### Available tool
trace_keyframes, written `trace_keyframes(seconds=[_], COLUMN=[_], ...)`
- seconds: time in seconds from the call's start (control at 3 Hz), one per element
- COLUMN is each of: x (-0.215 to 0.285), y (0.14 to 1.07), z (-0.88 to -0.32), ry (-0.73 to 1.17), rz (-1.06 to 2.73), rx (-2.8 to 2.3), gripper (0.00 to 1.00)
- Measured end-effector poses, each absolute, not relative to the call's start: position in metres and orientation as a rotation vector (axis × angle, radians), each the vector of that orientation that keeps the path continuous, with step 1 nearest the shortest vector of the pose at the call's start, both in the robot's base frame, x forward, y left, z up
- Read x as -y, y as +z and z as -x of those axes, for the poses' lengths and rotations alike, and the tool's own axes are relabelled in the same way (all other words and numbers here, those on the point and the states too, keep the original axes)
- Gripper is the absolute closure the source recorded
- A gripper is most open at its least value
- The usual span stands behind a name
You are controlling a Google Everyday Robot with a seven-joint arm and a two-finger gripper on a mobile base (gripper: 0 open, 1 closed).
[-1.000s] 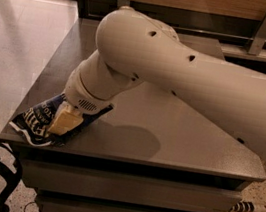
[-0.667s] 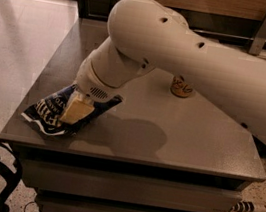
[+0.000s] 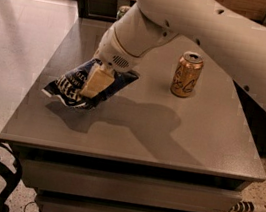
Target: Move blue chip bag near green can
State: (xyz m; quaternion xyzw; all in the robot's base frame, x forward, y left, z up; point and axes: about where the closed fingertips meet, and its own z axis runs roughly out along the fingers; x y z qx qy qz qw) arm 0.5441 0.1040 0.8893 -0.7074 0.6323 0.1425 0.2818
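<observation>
The dark navy blue chip bag (image 3: 70, 85), white-lettered and white-edged, is clamped in the cream gripper (image 3: 95, 82) over the left of the matte grey table (image 3: 178, 136) — the arm (image 3: 227, 27) off-white with small dark dots, one can (image 3: 187, 75) gold with black markings, the green can (image 3: 121, 13) mottled green behind the arm.
</observation>
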Motion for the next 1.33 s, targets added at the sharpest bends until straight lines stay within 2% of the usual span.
trace_keyframes(seconds=[1.33], x=[-0.032], y=[0.895], z=[-0.640], ry=[0.290], rz=[1.677], rx=[-1.779], gripper=[1.00])
